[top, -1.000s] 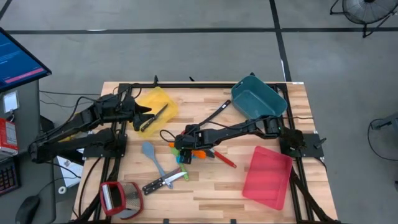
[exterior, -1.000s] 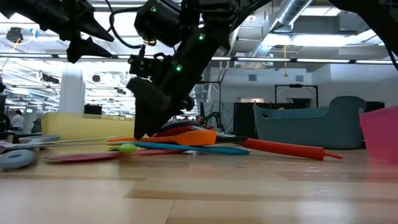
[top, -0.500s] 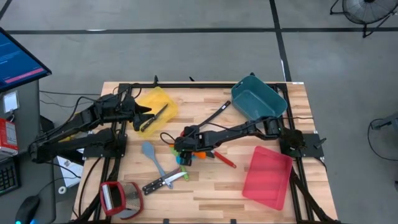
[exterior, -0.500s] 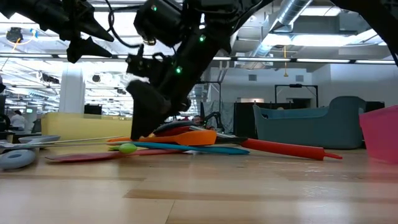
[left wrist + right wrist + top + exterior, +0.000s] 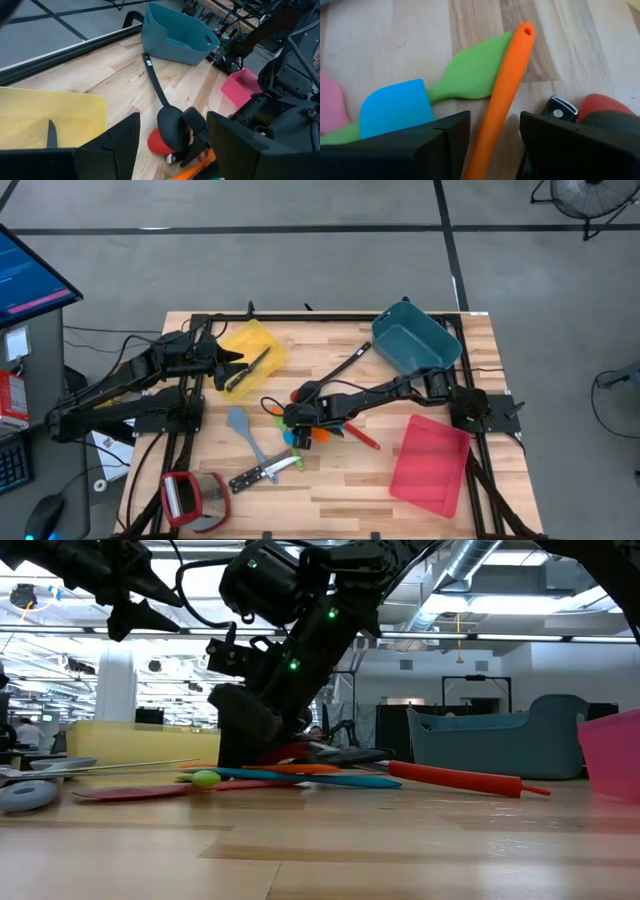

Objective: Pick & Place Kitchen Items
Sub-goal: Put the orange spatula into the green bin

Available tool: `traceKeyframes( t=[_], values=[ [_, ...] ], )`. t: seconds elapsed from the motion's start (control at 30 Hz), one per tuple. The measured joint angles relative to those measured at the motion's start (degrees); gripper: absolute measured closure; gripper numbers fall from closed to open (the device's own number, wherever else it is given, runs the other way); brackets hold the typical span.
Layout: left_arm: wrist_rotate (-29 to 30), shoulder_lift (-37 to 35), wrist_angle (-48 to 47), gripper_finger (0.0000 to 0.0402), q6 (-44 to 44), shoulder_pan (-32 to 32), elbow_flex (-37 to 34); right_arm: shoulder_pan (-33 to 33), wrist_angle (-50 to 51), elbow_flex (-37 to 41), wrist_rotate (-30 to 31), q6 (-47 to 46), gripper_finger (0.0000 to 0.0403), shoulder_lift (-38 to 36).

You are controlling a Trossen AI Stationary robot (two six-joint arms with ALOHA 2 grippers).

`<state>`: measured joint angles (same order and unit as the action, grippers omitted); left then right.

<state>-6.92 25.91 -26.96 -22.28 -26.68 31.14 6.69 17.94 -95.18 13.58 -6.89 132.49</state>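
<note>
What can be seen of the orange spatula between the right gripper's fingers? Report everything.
The orange spatula looks like smooth plastic or silicone, with a rounded handle ending in a small hanging hole. It lies flat on the wooden table, slanting across the green spatula, beside the blue spatula. The right gripper straddles its handle, fingers on either side with gaps showing; its blade end shows just right of the gripper in the high view.

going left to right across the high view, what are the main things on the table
red-framed grater → yellow bin → right gripper over the spatula pile → teal bin → pink bin
</note>
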Motion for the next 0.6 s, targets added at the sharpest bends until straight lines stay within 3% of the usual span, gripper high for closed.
traceKeyframes(
  t=[0.6],
  values=[
    [0.02,0.00,0.00,0.0192,0.92,0.00,0.00,-0.34,2.64,-0.11,-1.49,-6.99,0.0369,-0.17]
  ],
)
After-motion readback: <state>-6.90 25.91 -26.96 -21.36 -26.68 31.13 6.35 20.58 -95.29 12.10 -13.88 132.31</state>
